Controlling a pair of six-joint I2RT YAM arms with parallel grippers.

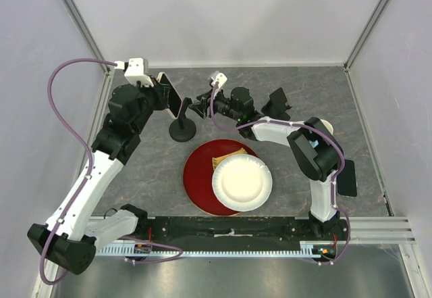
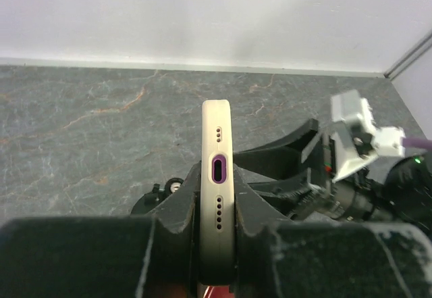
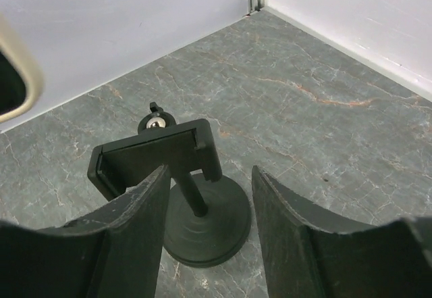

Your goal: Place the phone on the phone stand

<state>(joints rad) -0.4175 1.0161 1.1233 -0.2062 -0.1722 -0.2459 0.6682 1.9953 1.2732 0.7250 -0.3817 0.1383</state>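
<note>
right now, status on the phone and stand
Left claw shut on phone. Right claw open, close at stand. Phone not yet on stand. Right claw crowds the cradle.

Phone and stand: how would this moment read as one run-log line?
phone: clamped in left fingers, not yet placed | phone stand: upright, empty | right fingers: open, close to it

phone (image 1: 169, 94) left of phone stand (image 1: 183, 130) | red plate (image 1: 198, 176) before it | paper plate (image 1: 241, 182) on red plate
</note>
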